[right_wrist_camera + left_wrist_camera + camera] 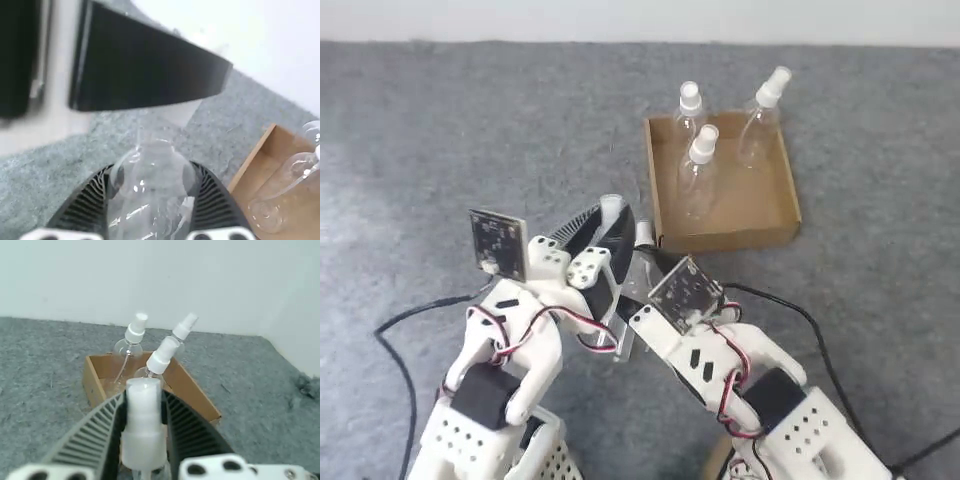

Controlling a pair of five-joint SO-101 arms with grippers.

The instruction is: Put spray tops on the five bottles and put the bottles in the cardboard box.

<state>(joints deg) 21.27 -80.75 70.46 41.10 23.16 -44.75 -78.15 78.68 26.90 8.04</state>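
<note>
While three capped bottles (698, 172) stand in cardboard box (725, 240) at one o'clock, left gripper (144, 399) clenches spray top (144, 427), right gripper (153, 174) grasps clear bottle (150, 202), centre of surface (440, 130). Likely fourth capping; two left to box.

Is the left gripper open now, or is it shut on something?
Shut. In the left wrist view, the left gripper has both ribbed fingers pressed against the sides of a white spray top, with no gap.
</note>
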